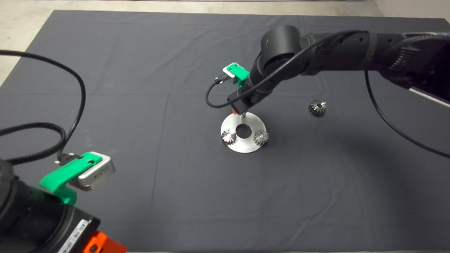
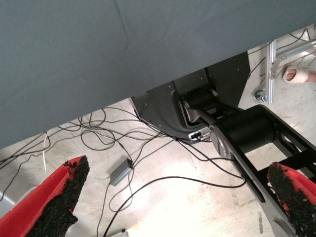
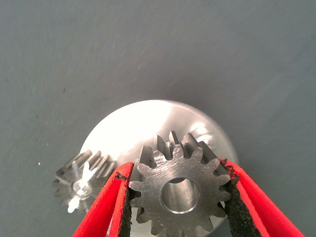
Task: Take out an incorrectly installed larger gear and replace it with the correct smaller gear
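Smaller gear [image 3: 180, 195] between right claw [image 3: 177, 207] fingers

Right gripper [image 3: 180, 190] clamped mid-mat; left gripper [image 2: 180, 197] parked, spread wide.

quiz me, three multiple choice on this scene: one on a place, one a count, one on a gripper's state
1. Where is the dark toothed metal gear relative to the round silver plate?
A on it
B apart from it, on the dark mat
C under it

2. How many small silver gears sit on the plate, clear of the gripper?
A one
B two
C four

3. The right gripper is
A open over bare mat
B shut on a grey steel gear
C out of view

B: it lies alone toward the right arm's side.
B: one and another flank the centre hole.
B: its red fingers press the gear's teeth above the plate. The left gripper waits open.
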Robot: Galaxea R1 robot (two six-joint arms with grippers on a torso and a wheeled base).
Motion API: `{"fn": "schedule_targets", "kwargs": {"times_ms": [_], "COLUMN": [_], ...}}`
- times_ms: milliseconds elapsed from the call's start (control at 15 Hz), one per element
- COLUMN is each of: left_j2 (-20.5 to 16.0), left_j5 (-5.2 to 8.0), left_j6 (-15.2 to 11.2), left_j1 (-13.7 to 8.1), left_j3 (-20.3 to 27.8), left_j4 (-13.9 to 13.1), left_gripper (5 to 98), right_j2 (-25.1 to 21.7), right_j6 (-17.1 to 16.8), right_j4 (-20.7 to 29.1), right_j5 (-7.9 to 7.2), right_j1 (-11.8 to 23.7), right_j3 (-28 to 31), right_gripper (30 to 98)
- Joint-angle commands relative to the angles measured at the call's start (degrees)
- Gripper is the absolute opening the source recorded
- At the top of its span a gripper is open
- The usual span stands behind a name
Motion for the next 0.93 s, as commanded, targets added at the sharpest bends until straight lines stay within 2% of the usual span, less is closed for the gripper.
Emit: {"fn": "schedule_targets", "kwargs": {"times_ms": [0,600,867], "left_j2": [0.0,0.1,0.1], "left_j5": [0.23,0.07,0.07], "left_j6": [0.0,-0.1,-0.1], "left_j1": [1.2,1.7,1.8], "left_j3": [0.5,0.5,0.5], "left_j4": [0.2,0.3,0.3], "left_gripper": [92.9,92.9,92.9], "right_j2": [-0.5,-0.9,-0.7], "right_j6": [-0.3,-0.2,-0.1], "right_j4": [0.7,-1.9,-5.2], "right_j5": [0.37,1.07,1.07], "right_j1": [-0.3,-0.2,-0.5], "right_j3": [0.5,-0.2,-1.3], "right_gripper": [41.3,41.2,41.2]}}
